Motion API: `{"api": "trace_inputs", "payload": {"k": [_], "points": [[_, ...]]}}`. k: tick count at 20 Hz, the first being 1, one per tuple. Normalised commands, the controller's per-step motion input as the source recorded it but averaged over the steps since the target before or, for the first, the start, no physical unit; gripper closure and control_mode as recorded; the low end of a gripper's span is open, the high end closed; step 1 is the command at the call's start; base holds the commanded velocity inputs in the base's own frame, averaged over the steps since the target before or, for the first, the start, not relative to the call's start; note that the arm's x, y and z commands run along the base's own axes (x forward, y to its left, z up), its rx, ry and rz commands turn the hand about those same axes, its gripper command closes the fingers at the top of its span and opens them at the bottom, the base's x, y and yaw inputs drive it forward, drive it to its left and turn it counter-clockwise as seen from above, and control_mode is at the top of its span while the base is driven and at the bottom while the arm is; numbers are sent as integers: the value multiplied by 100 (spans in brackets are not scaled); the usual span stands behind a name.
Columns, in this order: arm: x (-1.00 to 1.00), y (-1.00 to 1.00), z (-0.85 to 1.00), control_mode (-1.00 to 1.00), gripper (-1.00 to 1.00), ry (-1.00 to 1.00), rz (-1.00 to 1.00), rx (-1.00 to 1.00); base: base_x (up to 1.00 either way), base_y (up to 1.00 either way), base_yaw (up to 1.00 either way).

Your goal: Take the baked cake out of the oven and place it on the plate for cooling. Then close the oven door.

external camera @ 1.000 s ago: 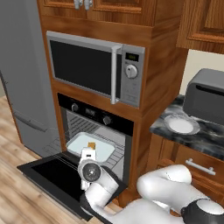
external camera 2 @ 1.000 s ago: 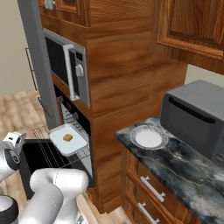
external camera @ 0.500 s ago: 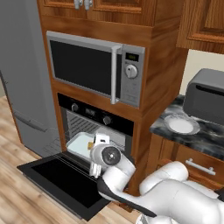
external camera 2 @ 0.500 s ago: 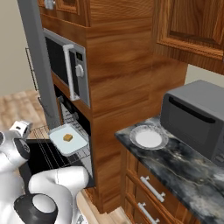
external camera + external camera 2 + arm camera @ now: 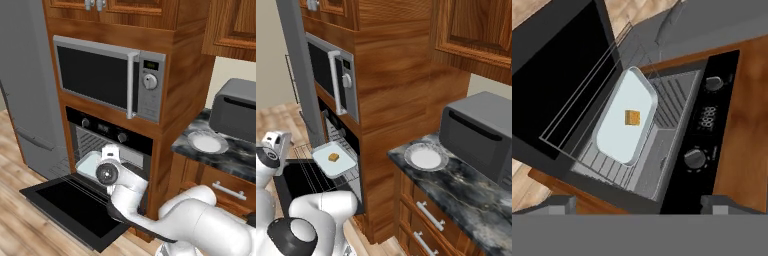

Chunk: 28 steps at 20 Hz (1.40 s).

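The baked cake (image 5: 632,117) is a small golden square in the middle of a pale tray (image 5: 619,137), which rests on a wire rack pulled out of the oven (image 5: 709,125). From the right base view the cake (image 5: 333,157) shows on that same tray (image 5: 342,165). The oven door (image 5: 557,65) hangs fully open, black glass facing up. My gripper (image 5: 639,202) hovers above the oven front and looks down at the cake, open, with nothing between its fingertips (image 5: 562,202). The hand (image 5: 109,157) is in front of the oven opening. The plate (image 5: 426,157) sits on the dark counter.
A silver microwave (image 5: 100,77) is built in above the oven. A grey toaster box (image 5: 481,132) stands on the counter behind the plate (image 5: 207,142). Drawers with bar handles (image 5: 428,216) lie below the counter. A grey fridge (image 5: 25,90) stands left of the oven door (image 5: 75,210).
My hand has risen from low over the open door up to the oven opening, and the arm has swung in with it. The cake, tray and plate have stayed put.
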Motion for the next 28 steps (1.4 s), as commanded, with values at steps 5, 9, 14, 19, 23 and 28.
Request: {"api": "trace_inputs", "payload": {"k": [5,9,14,19,23,28], "points": [[2,-6,38,-100,-100,15,-15,-25,0,0,0],[11,-21,6,-100,-100,21,-10,-23,0,0,0],[19,-33,-6,-100,-100,23,-12,-18,0,0,0],[18,-34,-27,-100,-100,17,-13,-14,0,0,0],[13,-1,-31,-100,-100,27,-3,-17,0,0,0],[10,3,-25,-100,-100,22,0,-20,0,0,0]]}}
